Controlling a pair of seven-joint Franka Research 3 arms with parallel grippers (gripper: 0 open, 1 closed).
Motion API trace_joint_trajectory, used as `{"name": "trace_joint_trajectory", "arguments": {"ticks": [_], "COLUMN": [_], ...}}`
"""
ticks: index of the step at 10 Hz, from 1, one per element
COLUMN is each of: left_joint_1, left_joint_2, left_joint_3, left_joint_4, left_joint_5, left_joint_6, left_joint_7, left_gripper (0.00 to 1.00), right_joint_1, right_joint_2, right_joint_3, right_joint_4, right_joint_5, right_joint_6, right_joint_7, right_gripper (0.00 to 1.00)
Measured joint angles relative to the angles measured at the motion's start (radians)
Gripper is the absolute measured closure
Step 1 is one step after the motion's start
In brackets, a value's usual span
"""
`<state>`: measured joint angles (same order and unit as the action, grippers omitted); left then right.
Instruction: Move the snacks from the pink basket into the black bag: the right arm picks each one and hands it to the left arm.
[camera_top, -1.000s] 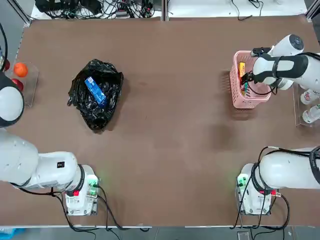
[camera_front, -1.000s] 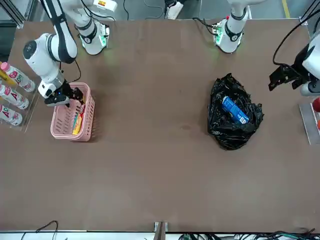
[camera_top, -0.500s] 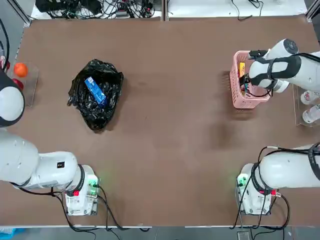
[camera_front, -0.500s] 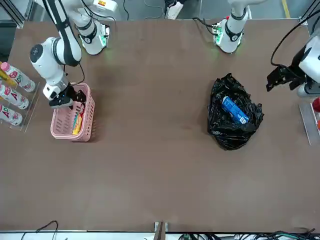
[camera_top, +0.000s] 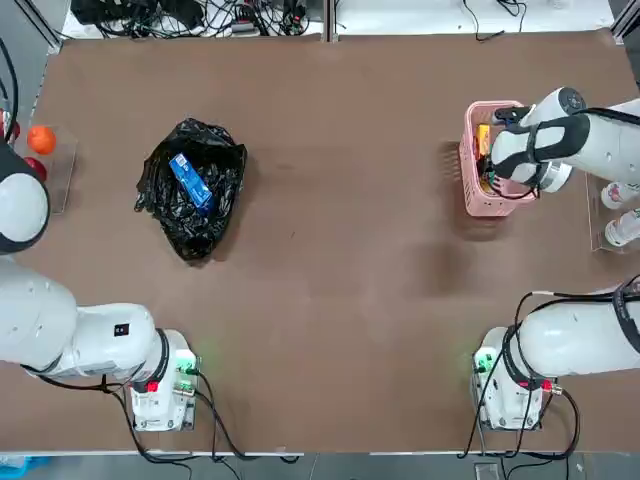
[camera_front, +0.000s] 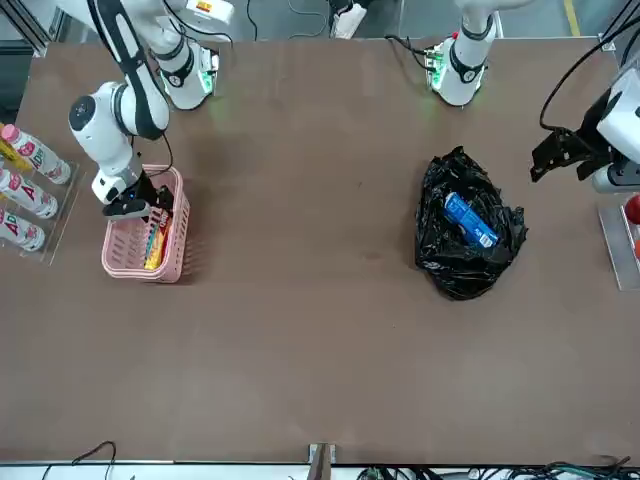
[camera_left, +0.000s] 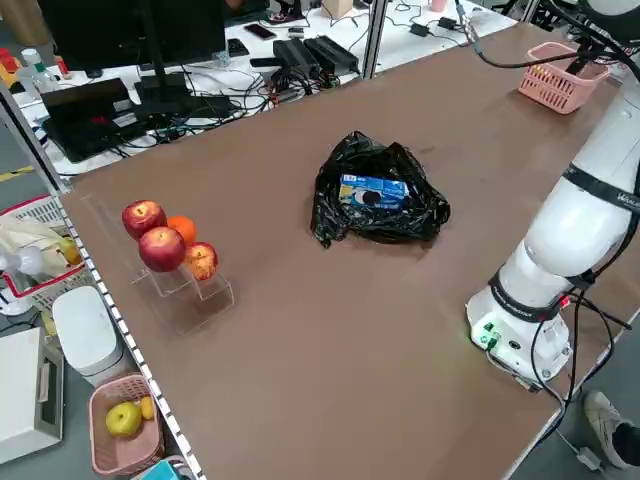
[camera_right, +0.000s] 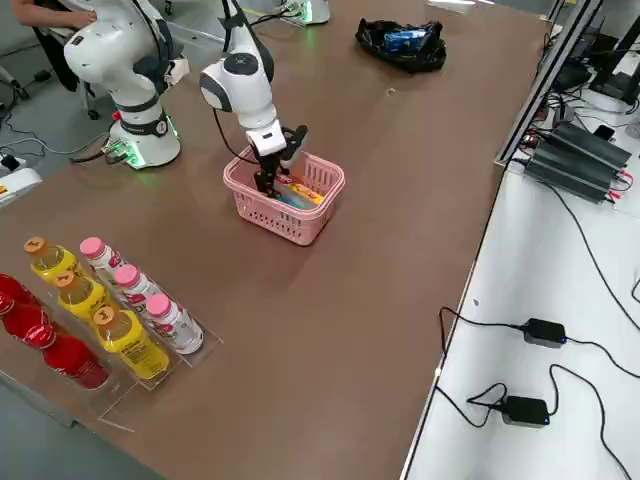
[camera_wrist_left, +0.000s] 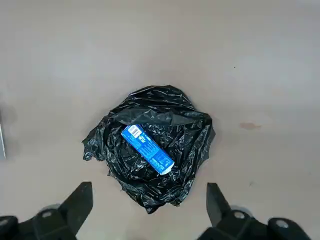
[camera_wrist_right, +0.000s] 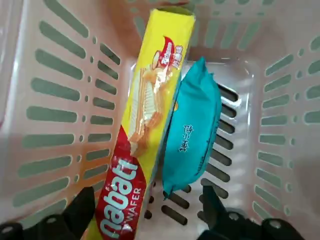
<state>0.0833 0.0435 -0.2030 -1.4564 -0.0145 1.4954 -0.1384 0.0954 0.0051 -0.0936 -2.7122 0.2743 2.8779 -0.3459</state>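
Yellow packet (camera_wrist_right: 150, 125) and teal packet (camera_wrist_right: 192, 132) side by side in the pink basket (camera_top: 472, 165), touching along their long edges, yellow one propped against a slotted wall. Basket near the surface's (camera_top: 330, 290) right edge, toward the far side from the arm bases. Right claw (camera_front: 143, 205) lowered into the basket just over both packets, fingers (camera_wrist_right: 82, 205) spread wide on either side of them, gripping nothing. Blue packet (camera_wrist_left: 147, 149) lying slantwise on the crumpled black bag (camera_top: 192, 190), toward the left side of the surface, well apart from the basket. Left claw (camera_front: 558, 153) raised over the black bag, fingers (camera_wrist_left: 80, 200) fully apart and empty. Clear stand with red and orange fruits (camera_left: 165, 240) at the left edge. Bottles (camera_right: 120, 310) in a clear tray at the right edge, beside the basket.
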Motion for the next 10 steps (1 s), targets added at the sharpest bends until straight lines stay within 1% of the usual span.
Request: {"name": "trace_joint_trajectory", "arguments": {"ticks": [3, 5, 6, 10], "left_joint_1": [0.0, 0.0, 0.0, 0.001], "left_joint_2": [0.0, 0.0, 0.0, 0.0], "left_joint_3": [-0.001, -0.001, -0.001, -0.001], "left_joint_4": [0.004, 0.004, 0.004, 0.005], "left_joint_5": [0.0, 0.0, 0.0, 0.0], "left_joint_6": [-0.002, -0.009, -0.01, -0.01], "left_joint_7": [0.0, -0.001, -0.001, -0.001], "left_gripper": [0.0, 0.0, 0.0, 0.0], "right_joint_1": [0.005, 0.006, 0.007, 0.01], "right_joint_2": [0.005, 0.006, 0.007, 0.014], "right_joint_3": [0.0, 0.0, 0.0, 0.0], "right_joint_4": [0.0, -0.001, -0.001, -0.001], "right_joint_5": [0.013, 0.015, 0.015, 0.016], "right_joint_6": [0.003, 0.003, 0.003, 0.003], "right_joint_7": [0.0, 0.0, 0.0, 0.0], "right_gripper": [0.07, 0.14, 0.21, 0.3]}}
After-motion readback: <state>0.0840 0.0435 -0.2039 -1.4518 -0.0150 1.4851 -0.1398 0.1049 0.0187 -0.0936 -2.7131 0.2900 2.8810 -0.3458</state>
